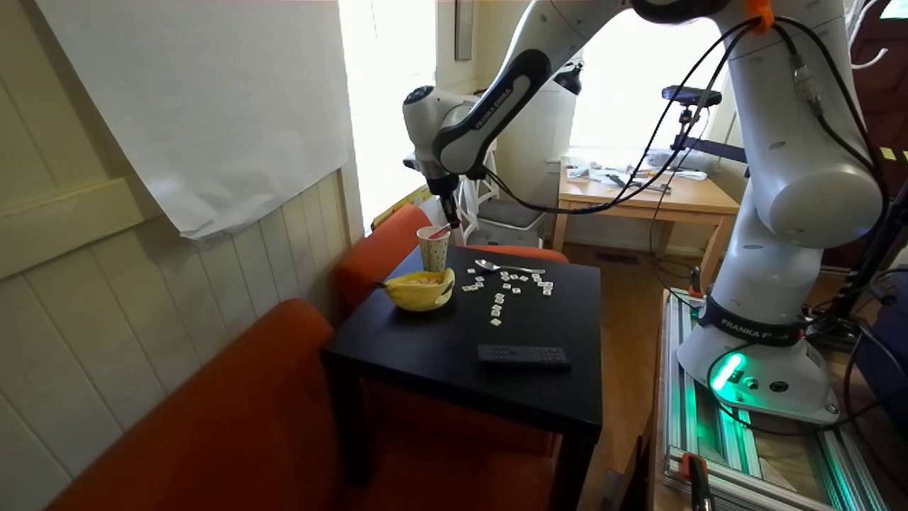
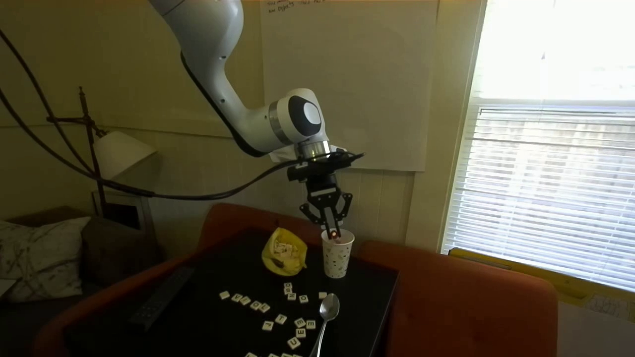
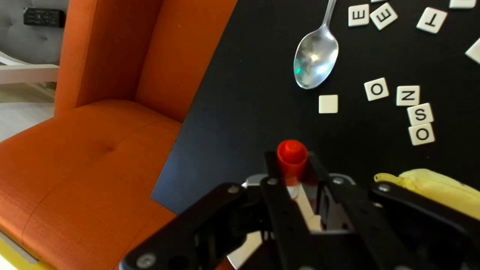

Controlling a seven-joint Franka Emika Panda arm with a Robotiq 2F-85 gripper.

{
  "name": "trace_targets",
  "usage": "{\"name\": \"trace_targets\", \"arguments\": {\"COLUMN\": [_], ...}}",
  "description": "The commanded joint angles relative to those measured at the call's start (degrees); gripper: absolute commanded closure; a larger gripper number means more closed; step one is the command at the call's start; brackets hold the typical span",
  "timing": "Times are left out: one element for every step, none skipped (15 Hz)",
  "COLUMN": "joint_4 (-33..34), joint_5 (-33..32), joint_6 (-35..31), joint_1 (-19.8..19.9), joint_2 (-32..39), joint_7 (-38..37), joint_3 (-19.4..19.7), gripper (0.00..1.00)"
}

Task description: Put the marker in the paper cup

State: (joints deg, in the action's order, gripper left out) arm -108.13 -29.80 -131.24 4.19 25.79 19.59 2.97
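The paper cup (image 1: 434,253) is whitish with small spots and stands upright at the table's far corner, also in an exterior view (image 2: 337,262). My gripper (image 1: 454,222) is directly above the cup's mouth, fingertips down at rim level (image 2: 334,234). It is shut on the red marker (image 3: 292,165), whose red end shows between the fingertips in the wrist view. In an exterior view the marker (image 1: 440,232) lies tilted across the cup's mouth; its lower part is hidden by the cup and fingers. In the wrist view the fingers cover most of the cup (image 3: 246,247).
A yellow bowl-like thing (image 1: 418,298) stands right beside the cup. A spoon (image 2: 329,308), white letter tiles (image 2: 299,323) and a black remote (image 1: 525,356) lie on the black table (image 1: 418,355). Orange chairs (image 3: 82,165) stand against the table's edges.
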Motion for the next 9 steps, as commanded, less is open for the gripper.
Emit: {"name": "trace_targets", "arguments": {"joint_4": [3.25,3.48,3.52,3.47,3.26,2.99,2.99,2.91,2.80], "joint_5": [0.72,0.96,1.07,1.41,1.80,2.33,2.43,2.47,2.69], "joint_6": [1.26,1.18,0.83,0.46,0.02,-0.11,-0.23,-0.13,0.12], "joint_1": [-0.71,-0.70,-0.68,-0.55,-0.36,-0.03,0.01,0.07,0.16], "joint_2": [2.17,2.15,2.04,1.68,1.13,0.66,0.53,0.46,0.46], "joint_7": [1.43,1.26,1.00,0.85,0.75,1.27,1.08,1.09,1.22], "joint_3": [0.19,0.19,0.23,0.19,0.13,0.00,0.09,0.18,0.19], "gripper": [0.55,0.50,0.42,0.35,0.27,0.21,0.13,0.07,0.00]}}
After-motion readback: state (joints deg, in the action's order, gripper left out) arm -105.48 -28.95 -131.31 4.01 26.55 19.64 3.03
